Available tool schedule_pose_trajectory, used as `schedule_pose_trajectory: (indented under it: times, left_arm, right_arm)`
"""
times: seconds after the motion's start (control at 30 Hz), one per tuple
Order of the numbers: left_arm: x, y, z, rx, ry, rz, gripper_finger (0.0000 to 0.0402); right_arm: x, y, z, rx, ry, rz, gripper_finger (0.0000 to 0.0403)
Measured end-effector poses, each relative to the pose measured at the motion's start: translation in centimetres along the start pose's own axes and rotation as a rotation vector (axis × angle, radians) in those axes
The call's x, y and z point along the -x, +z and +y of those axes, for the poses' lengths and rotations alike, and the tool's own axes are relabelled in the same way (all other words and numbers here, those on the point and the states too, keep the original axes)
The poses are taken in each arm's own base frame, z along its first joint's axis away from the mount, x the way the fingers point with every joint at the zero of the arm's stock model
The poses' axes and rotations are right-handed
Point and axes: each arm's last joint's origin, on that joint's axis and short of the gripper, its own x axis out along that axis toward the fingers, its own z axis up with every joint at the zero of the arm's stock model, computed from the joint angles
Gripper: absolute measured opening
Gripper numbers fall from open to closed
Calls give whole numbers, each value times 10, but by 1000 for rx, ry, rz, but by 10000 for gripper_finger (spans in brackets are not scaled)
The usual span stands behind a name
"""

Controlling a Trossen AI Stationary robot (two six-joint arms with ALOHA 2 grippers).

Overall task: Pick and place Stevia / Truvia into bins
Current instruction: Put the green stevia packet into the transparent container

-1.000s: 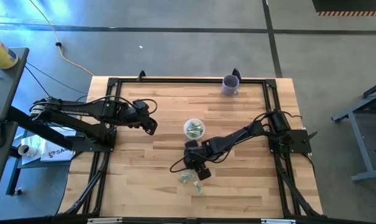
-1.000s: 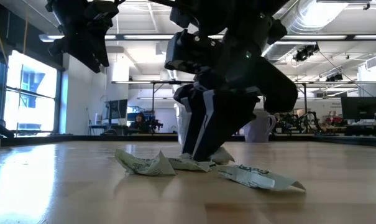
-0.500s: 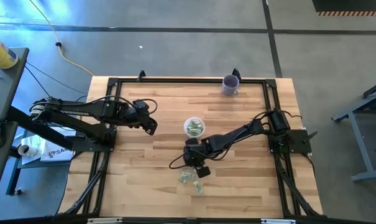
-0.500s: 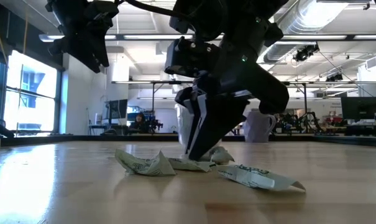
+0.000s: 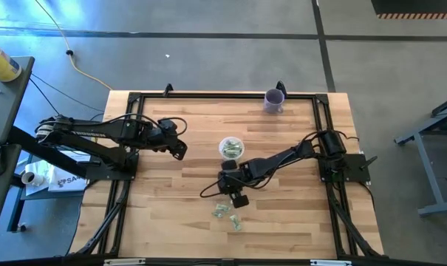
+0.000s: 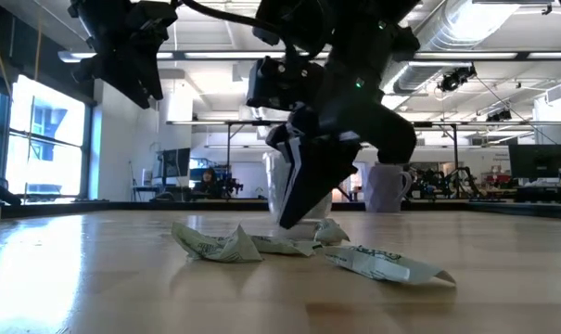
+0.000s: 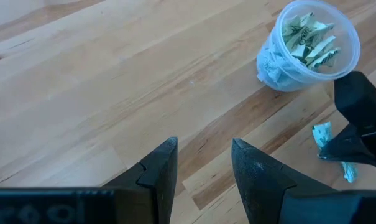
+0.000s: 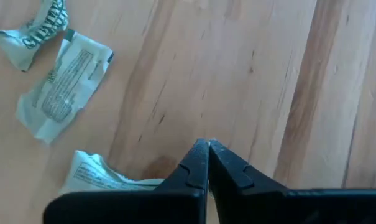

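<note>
The task is judged to be well advanced but unfinished. Several pale green and white sweetener packets are already seen standing in the clear cup (image 7: 308, 45), which is set near the middle of the wooden worktop (image 5: 179, 207); their exact number cannot be told, since they overlap, though at least four or five edges are made out. One clear cup is counted, and one purple cup (image 5: 274, 100) is seen well apart at the far edge of the worktop.

Loose packets (image 8: 63, 87) are left on the worktop on the near side of the cup. Three are counted in the right wrist view: a crumpled one at the frame's edge, a flat one beside it, and one lying partly under the end effector. In the low view the same small cluster (image 6: 215, 246) is seen lying flat or crinkled on the wood.

The right end effector (image 8: 208, 155) is held just above the worktop between the cup and the loose packets, its fingers pressed together with no gap. Whether a packet is pinched between them cannot be told for certain; none is seen at the tips. The left end effector (image 7: 203, 163) is held raised over the worktop's left part, narrowly parted and holding nothing.
</note>
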Motion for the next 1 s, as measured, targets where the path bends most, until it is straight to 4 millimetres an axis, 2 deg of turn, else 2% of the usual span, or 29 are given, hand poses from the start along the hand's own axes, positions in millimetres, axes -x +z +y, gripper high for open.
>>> schedule_pose_trajectory:
  times: [0.37, 0.73, 0.87, 1.0]
  left_arm:
    - [0, 0, 0, 0, -2, 6, 184]
    - [0, -3, 3, -7, 23, 40, 184]
    - [0, -4, 4, -7, 24, 61, 184]
    - [0, -4, 5, 2, 33, 66, 184]
  right_arm:
    - [19, 29, 2, -2, -2, -63, 1]
    - [63, 76, -5, 57, -141, -122, 1]
    - [82, 85, -16, 81, -192, -84, 0]
    - [99, 84, -36, 42, -221, 2, 0]
